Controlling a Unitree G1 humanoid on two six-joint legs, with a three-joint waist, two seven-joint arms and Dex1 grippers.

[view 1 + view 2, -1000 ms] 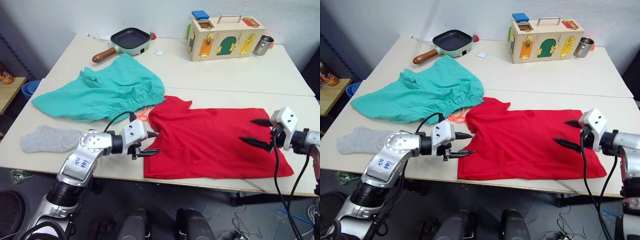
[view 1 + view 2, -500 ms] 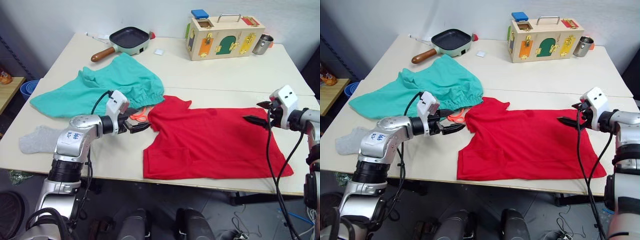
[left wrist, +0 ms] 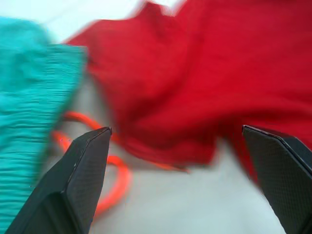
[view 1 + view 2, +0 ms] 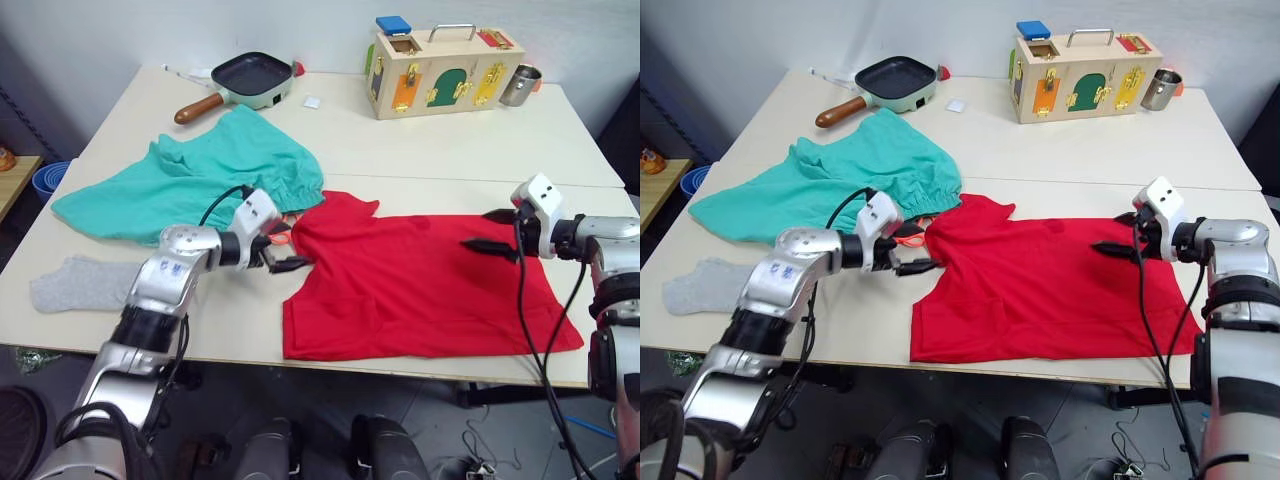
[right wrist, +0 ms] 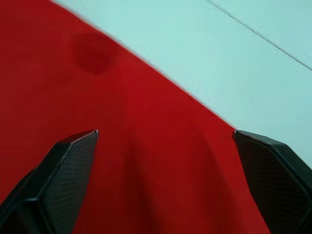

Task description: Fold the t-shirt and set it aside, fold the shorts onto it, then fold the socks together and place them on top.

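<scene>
- With both grippers hovering at opposite ends of the t-shirt (image 4: 420,290), the fold isn't started: it lies spread out on the near part of the table (image 4: 450,140), near hem at the front edge.
- Sock (image 4: 75,283) sits on the robot's left near the front edge, well apart from the shirt. I can make out one grey piece; can't tell if the second is under it.
- Left gripper (image 4: 283,252): fingers spread wide, empty, pointing at the shirt's left sleeve. In the left wrist view the orange drawstring (image 3: 105,161) loops right beside the sleeve edge, between the fingers (image 3: 85,170).
- Risk: closing here could pinch the drawstring with the sleeve and drag the shorts (image 4: 190,185) along once the fold lifts. The gathered waistband touches or just overlaps the shirt's shoulder, so it could also get pulled.
- Right gripper (image 4: 490,230): fingers wide apart, empty, over the shirt's far right edge. The right wrist view shows red cloth under both fingers (image 5: 63,175), with bare table just past the edge.
- Risk: a shallow pinch there may take only the top layer or slip off, giving a skewed fold.
- Risk: uneven lift between the two arms would twist the shirt.
- Further back, frying pan (image 4: 245,80), wooden latch box (image 4: 445,60) and metal cup (image 4: 518,85) are well clear.
</scene>
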